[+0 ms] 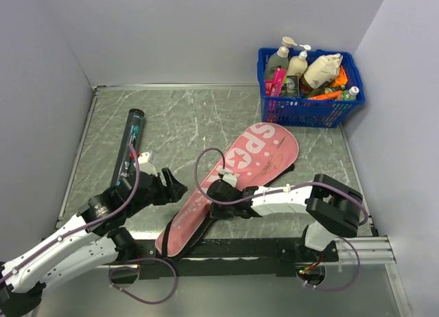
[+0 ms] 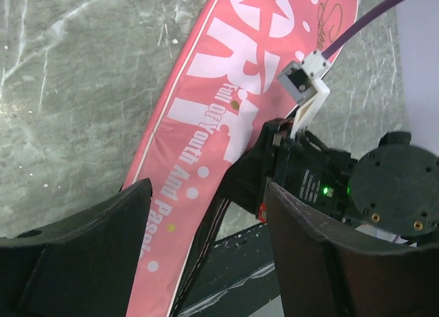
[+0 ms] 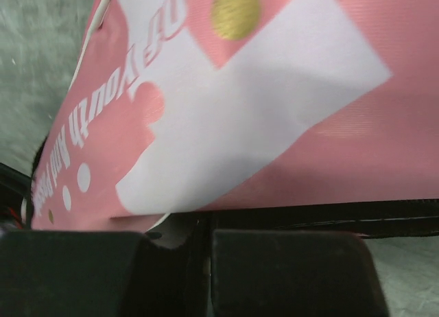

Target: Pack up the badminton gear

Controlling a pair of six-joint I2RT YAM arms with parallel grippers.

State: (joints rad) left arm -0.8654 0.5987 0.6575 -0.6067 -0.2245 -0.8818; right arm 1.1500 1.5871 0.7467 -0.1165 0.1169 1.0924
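Black and slim, the tube (image 1: 130,147) lies at about nine o'clock on the table (image 1: 192,111), pointing from twelve towards six and touching nothing but the surface. Just past its lower end sits the left gripper (image 2: 206,200). Its claw is spread wide and empty, and faces the racket cover (image 1: 260,152) at its three o'clock. Pink and lettered "SPORT", the cover runs slantwise across the middle, with its broad head towards one o'clock and its narrow tail towards seven, where it lies over the black rail (image 1: 240,247) at the near edge. The right gripper (image 3: 208,243) meets the cover's right-hand edge about halfway along. As far as the wrist view shows, its fingers are pressed together on the black trim. No rackets or shuttlecocks are in view, and whether they are inside the cover cannot be told.

A pull from that thin pinch could let the slick fabric slip free. A tug towards six o'clock could drag the tail off the table. The two claws are near each other, so a careless reach by the left arm risks a knock or a snagged purple cable. A nudge could send the tube rolling.

Farther right, at one o'clock, a blue basket (image 1: 309,114) of bottles stands right by the cover's head in the corner. The table is grey and marble-veined, with plain pale walls (image 1: 206,29) on three sides.
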